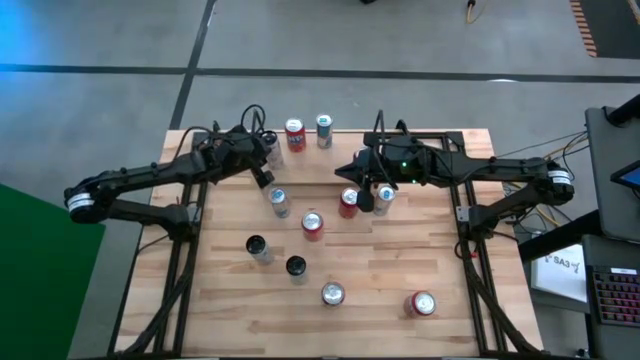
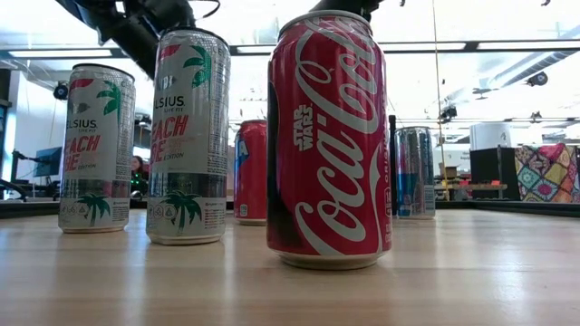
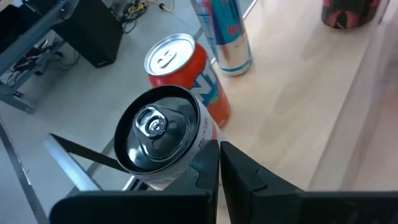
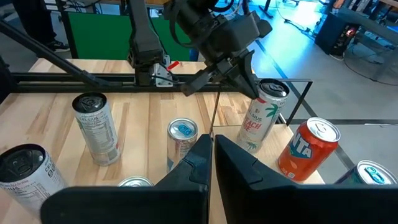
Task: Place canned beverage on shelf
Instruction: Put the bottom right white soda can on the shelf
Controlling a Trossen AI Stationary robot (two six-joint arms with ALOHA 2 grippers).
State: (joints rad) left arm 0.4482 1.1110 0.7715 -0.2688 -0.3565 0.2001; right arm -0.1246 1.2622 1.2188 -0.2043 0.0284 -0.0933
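Along the lower edge of the high view we count four loose cans (image 1: 332, 294). Four more stand mid-frame around the right gripper (image 1: 365, 200), whose jaws are together and empty. Higher up, the left gripper (image 1: 264, 175), jaws likewise together, sits just beside a white can (image 1: 272, 150). With an orange can, a slim blue can and a dark red can at the shelf (image 1: 440, 160), that makes twelve. We judge a fresh pick is pending, which calls for the jaws to open first.

I am seeing a red Coca-Cola can (image 2: 329, 136) with white script, and white Celsius cans (image 2: 188, 136) showing green palms.
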